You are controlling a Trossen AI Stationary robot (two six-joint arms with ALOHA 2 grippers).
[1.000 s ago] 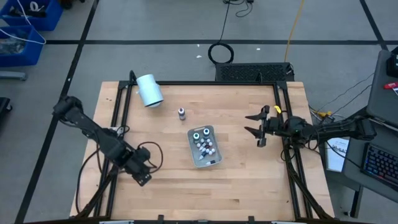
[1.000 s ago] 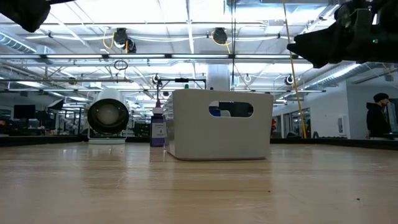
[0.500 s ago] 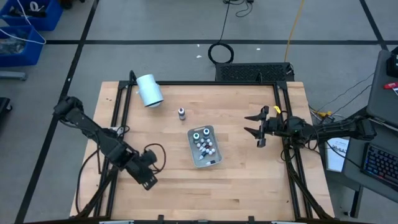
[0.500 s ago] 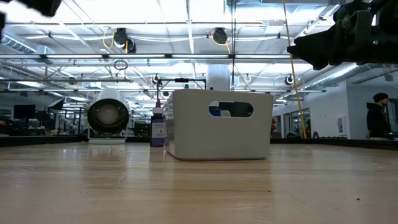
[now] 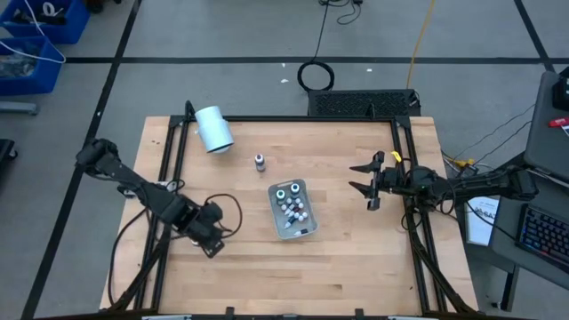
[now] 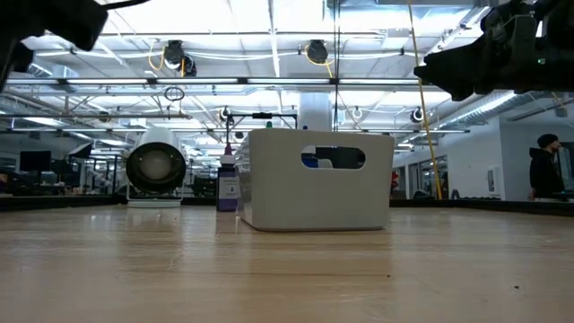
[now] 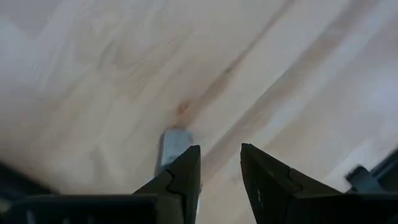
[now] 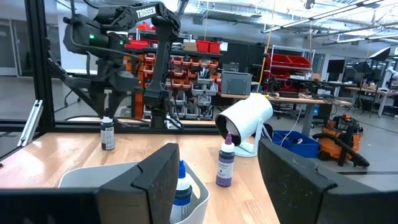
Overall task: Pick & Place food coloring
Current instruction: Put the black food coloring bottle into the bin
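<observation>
1. Several food coloring bottles [image 5: 292, 210] sit in the tray [image 5: 302, 234] at mid-desk [image 5: 356, 258]; one purple bottle [image 5: 260, 162] stands alone nearby.
2. Left pincer [image 5: 210, 242] – left of the tray, with a white-capped bottle [image 8: 107, 134] directly under it; whether it is grasping cannot be told.
3. Right pincer [image 5: 356, 177] – released, right of the tray.

Bright, even overhead lighting across the workspace.
Ceiling strip lights [image 6: 269, 13] glare white in the low view; the left wrist view of the table [image 7: 261, 68] is blurred.
</observation>
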